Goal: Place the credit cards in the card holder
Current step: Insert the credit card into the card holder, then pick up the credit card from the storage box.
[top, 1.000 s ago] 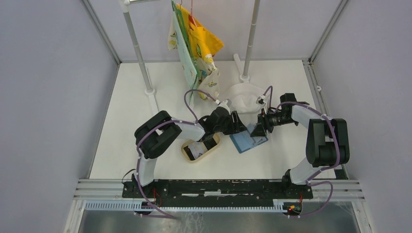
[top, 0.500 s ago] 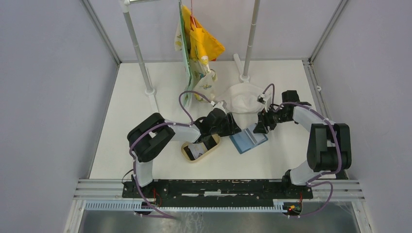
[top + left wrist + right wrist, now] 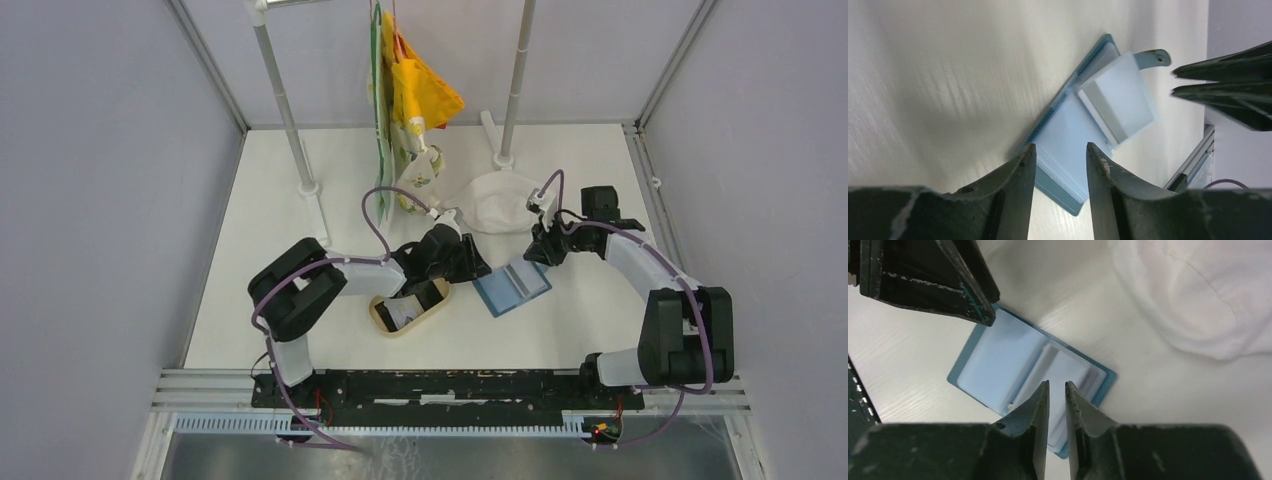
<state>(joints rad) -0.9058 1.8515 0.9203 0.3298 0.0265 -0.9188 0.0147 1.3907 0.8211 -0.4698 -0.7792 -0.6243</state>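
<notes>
While the left tool [image 3: 1060,148] gapes above the card holder [image 3: 1070,127], the right tool [image 3: 1056,385] seems barely apart.

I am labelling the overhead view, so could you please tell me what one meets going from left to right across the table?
Left arm's elbow → tan oval tray → blue card holder, lying open → right arm's elbow. The white cloth overlaps the card holder sideways, so it is left out.

A white cloth [image 3: 495,203] is lying near the tabletop's [image 3: 270,240] far edge, a tan oval tray [image 3: 381,318] is sitting toward its near edge, and yellow and green fabric pieces [image 3: 415,95] are hanging from a rack [image 3: 283,105].
</notes>
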